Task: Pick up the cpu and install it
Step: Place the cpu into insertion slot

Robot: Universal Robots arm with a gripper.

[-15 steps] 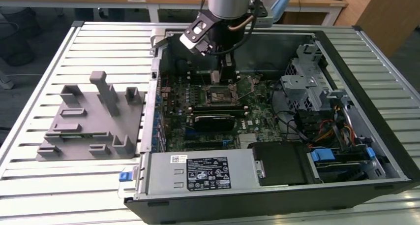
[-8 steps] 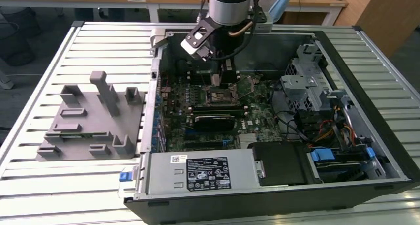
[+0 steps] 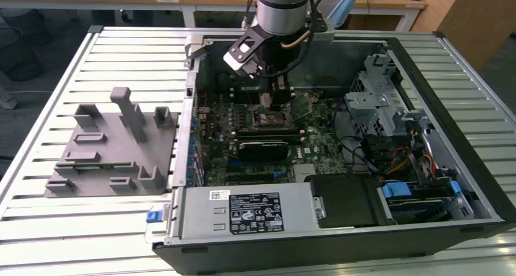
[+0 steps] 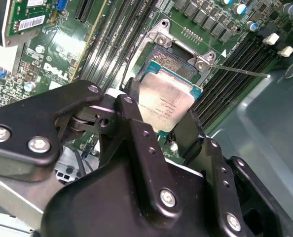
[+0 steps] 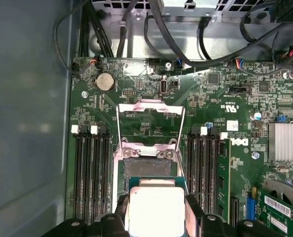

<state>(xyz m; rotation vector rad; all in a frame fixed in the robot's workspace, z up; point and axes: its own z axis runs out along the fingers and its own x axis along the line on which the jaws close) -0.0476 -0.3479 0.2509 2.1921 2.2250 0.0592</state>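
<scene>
The cpu (image 5: 155,210), a flat square chip with a silvery top and a thin pale rim, is pinched by its edges between the black fingers (image 5: 193,207) of my gripper (image 5: 156,213). It hangs just above the open socket (image 5: 146,168), whose load plate (image 5: 150,123) is swung up. In the second wrist view the cpu (image 4: 167,102) overlaps the near part of the socket (image 4: 173,57), with the gripper (image 4: 161,113) shut on it. In the exterior view the gripper (image 3: 269,99) reaches down into the open computer case over the motherboard (image 3: 266,137).
The thin socket lever (image 4: 240,70) sticks out sideways. Memory slots (image 5: 90,168) flank the socket on both sides. Cables (image 5: 186,44) run along the case wall. A grey plastic tray with upright posts (image 3: 113,149) lies on the slatted table at the exterior view's left of the case.
</scene>
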